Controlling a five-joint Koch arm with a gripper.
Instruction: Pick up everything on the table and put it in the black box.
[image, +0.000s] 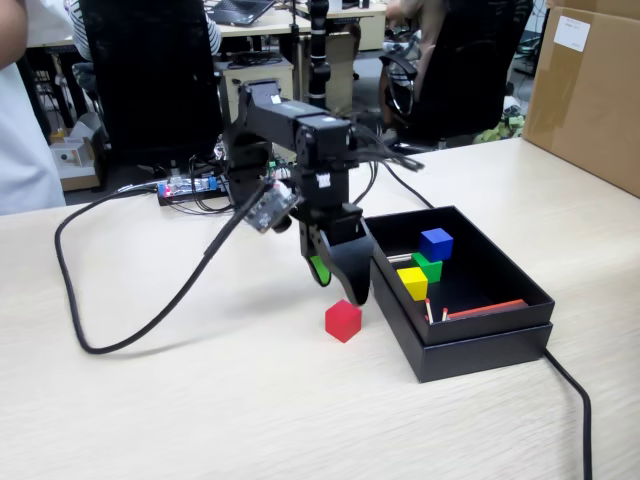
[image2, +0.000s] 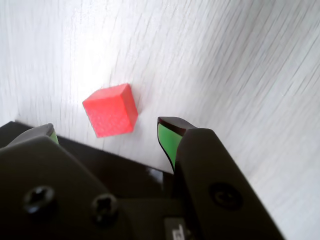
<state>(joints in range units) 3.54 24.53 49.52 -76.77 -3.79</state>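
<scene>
An office with black chairs and a big brown cardboard carton (image: 590, 90) lies behind the pale beige wood-grain tabletop (image: 200, 410). On it, the small solid red cube (image: 343, 321) sits just beside the left wall of the shallow matte black cardboard box (image: 480, 335) as the fixed view shows it. Inside the box lie the blue cube (image: 436, 243), green cube (image: 429, 266) and yellow cube (image: 412, 282), close together, with thin red-tipped sticks (image: 485, 310) nearby. The black gripper (image: 340, 283) hangs just above the red cube, its green-padded fingers (image2: 167, 142) spread apart, holding nothing. A thick black cable (image: 130, 320) loops across the table.
</scene>
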